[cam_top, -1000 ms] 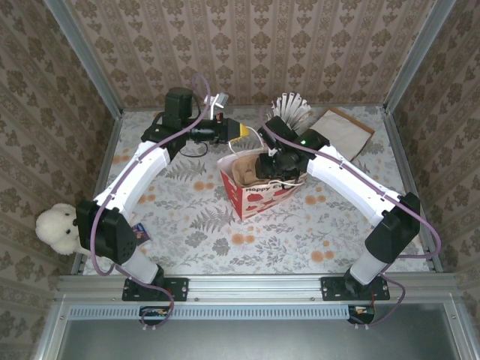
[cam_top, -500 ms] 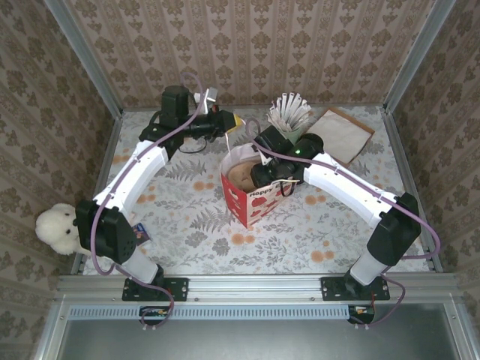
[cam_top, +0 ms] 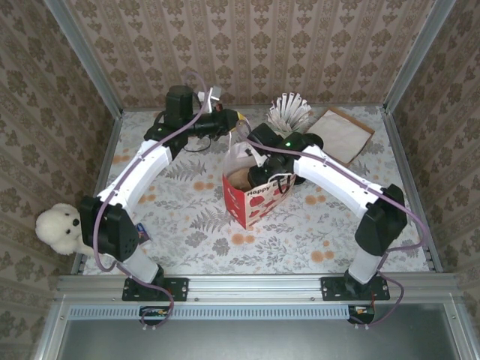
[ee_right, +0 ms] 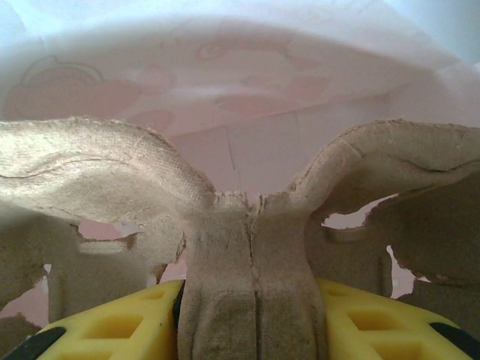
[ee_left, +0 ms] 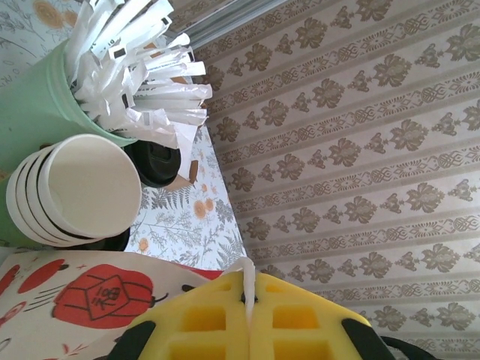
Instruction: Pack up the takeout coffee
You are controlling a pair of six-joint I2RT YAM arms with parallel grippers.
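Note:
The red-and-white paper bag [cam_top: 259, 199] stands open mid-table. My left gripper [cam_top: 238, 120] is shut on its white handle [ee_left: 248, 281], holding it up at the bag's back edge. My right gripper [cam_top: 261, 163] reaches into the bag mouth. It is shut on the centre ridge of a brown pulp cup carrier [ee_right: 251, 247], with the bag's pale inside [ee_right: 247, 97] behind it. The takeout coffee is hidden. A glossy black shape [ee_left: 154, 161] sits behind the stack of lidless cups [ee_left: 82, 199], and I cannot tell what it is.
The green holder of white-wrapped sticks [cam_top: 289, 112] stands at the back, right of my left gripper. A flat brown paper bag [cam_top: 341, 131] lies back right. A white plush toy [cam_top: 60, 225] sits off the table's left edge. Patterned walls close three sides.
My right gripper has turned a little with the carrier in the bag. The left gripper has drawn the handle toward the back, and the bag stands narrower and more upright.

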